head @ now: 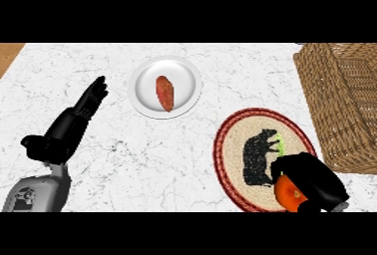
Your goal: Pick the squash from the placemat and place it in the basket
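Note:
An orange squash lies at the near edge of the round placemat, which has a red rim and a black animal figure. My right hand covers the squash from above and the right, fingers curled round it, so only its orange left side shows. A thin green strip shows on the mat just beyond the fingers. The wicker basket stands at the right edge, past the placemat. At the left my left hand is open, fingers straight and pointing away, holding nothing.
A white plate with a reddish-brown sweet potato sits at the back centre, left of the placemat. The white marble counter runs between both arms. A wooden strip shows at the far left corner.

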You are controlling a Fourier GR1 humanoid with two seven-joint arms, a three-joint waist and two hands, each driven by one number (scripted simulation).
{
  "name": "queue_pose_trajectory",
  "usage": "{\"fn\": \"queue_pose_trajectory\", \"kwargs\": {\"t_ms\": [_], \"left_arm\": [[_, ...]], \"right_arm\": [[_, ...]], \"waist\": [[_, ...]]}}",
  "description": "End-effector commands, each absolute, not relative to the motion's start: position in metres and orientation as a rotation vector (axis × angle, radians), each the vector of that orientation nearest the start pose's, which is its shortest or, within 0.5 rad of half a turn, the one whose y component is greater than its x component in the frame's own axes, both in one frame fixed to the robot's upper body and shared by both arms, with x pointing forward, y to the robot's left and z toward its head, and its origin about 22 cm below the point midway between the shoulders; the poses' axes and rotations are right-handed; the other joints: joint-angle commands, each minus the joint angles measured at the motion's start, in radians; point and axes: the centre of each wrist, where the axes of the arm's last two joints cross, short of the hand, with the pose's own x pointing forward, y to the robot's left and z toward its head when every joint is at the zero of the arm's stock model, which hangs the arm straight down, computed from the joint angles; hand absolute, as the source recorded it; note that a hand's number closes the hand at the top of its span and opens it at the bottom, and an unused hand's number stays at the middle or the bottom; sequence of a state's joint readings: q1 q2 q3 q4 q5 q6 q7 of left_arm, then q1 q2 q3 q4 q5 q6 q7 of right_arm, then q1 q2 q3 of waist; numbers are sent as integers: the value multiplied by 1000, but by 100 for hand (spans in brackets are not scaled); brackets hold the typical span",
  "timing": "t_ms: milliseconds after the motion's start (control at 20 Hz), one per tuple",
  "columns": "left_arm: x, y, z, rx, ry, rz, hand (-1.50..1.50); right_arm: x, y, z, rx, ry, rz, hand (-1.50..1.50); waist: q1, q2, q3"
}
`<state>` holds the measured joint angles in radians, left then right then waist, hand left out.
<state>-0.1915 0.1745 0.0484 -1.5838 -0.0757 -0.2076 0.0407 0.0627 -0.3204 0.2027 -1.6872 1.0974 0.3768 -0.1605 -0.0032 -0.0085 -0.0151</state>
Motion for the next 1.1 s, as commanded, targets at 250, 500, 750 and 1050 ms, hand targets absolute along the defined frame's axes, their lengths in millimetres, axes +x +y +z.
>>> {"fn": "queue_pose_trajectory", "kwargs": {"t_ms": [250,500,750,1050], "left_arm": [[287,269,57,43,-1688,-358,0],[276,266,56,61,-1676,-384,0],[272,280,63,55,-1683,-369,0],[274,279,59,74,-1689,-355,0]], "right_arm": [[157,-274,24,-664,-1318,1480,150],[126,-305,35,-630,-1393,1340,150],[111,-281,72,-417,-1573,1094,150],[86,-281,120,-305,-1860,798,150]], "waist": [[-14,7,15],[-12,6,15],[-18,4,14],[-34,4,14]]}}
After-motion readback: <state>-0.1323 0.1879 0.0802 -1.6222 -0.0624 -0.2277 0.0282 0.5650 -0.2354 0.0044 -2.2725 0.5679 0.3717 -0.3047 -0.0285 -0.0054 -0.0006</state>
